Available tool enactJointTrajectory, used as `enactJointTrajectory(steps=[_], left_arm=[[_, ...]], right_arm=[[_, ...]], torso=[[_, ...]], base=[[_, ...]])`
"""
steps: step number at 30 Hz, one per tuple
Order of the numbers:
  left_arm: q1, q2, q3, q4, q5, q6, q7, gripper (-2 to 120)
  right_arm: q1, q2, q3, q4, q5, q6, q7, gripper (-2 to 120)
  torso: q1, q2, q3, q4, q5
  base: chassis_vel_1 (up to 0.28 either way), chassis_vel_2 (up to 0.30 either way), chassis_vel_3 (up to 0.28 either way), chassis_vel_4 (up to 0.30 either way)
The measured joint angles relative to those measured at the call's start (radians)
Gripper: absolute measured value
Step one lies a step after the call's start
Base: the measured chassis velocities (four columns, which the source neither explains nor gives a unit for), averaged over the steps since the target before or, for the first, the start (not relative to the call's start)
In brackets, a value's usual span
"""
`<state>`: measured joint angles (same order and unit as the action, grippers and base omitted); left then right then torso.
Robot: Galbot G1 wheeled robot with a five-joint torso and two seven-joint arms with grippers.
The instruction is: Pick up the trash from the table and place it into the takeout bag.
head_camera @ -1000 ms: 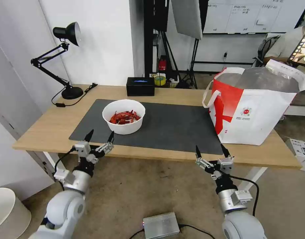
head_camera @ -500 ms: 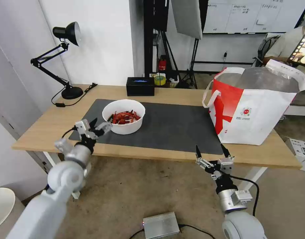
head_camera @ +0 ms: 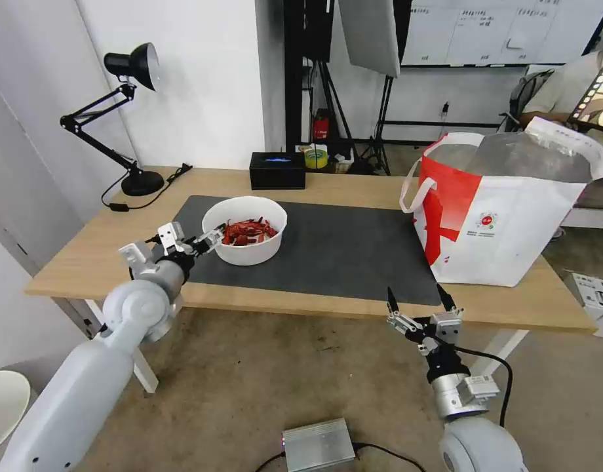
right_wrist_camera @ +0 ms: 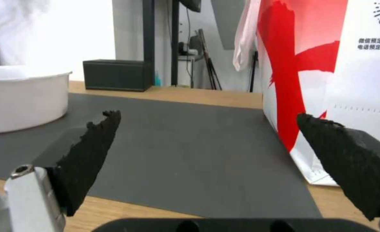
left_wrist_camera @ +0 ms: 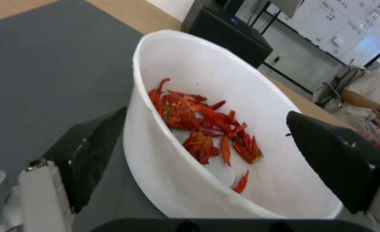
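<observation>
The trash here is a white round bowl [head_camera: 245, 231] of red crayfish shells, standing on the dark grey mat [head_camera: 341, 249] of the table [head_camera: 85, 259]. My left gripper [head_camera: 195, 240] is open at the bowl's left side. In the left wrist view the bowl [left_wrist_camera: 198, 106] sits between the fingers [left_wrist_camera: 89, 151], one outside its wall and one over the inside, neither pressing on it. My right gripper [head_camera: 416, 298] is open above table height at the table's front edge, in front of the takeout bag [head_camera: 511, 216]. The bag's red panel [right_wrist_camera: 284, 64] shows in the right wrist view.
A black desk lamp [head_camera: 128, 72] and a small black box [head_camera: 277, 170] stand along the table's back edge. On the floor lie a silver box [head_camera: 318, 444], a white bin [head_camera: 6, 406] and a carton [head_camera: 593, 292].
My left arm reached forward from the table's front edge over the mat until its open fingers came round the bowl's left rim. The right arm stayed still.
</observation>
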<state>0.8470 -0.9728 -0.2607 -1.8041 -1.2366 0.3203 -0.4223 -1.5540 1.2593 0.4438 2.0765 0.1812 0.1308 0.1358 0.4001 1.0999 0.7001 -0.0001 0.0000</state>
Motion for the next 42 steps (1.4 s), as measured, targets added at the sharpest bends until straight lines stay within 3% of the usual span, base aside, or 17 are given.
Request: enactJointTrajectory(steps=[18, 42], left_arm=[[-0.023, -0.017, 0.026, 0.052, 0.029, 0.001, -0.005, 99], [-0.024, -0.043, 0.033, 0.065, 0.034, 0.0, -0.005, 13]], right_arm=[[0.0, 0.0, 0.0, 0.0, 0.0, 0.0, 0.0, 100], [0.0, 0.0, 0.0, 0.0, 0.0, 0.0, 0.0, 100]], torso=[[0.0, 0.0, 0.0, 0.0001, 0.0], [0.0, 0.0, 0.0, 0.0001, 0.0]], base=[[0.0, 0.0, 0.0, 0.0], [0.0, 0.0, 0.0, 0.0]])
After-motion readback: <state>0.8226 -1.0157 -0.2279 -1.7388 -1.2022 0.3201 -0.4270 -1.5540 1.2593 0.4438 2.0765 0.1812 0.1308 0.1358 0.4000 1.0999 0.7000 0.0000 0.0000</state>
